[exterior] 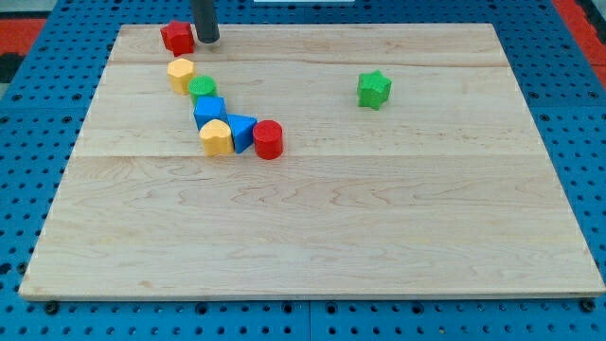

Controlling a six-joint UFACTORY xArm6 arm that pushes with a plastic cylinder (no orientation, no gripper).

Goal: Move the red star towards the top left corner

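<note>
At the view's top left, my tip [207, 41] just beside red star [177, 38], rod's upper part cut off.

A pale wooden table [379, 237] lies on a blue perforated base [28, 123]. Near the view's top left, a yellow block [181, 74] of unclear shape sits touching a green cylinder [203, 89] below it. A blue cube [209, 110] follows, then a yellow heart-like block [216, 137], a blue triangular block [241, 131] and a red cylinder [268, 139] side by side. A green star [374, 90] stands well apart toward the view's right.
</note>
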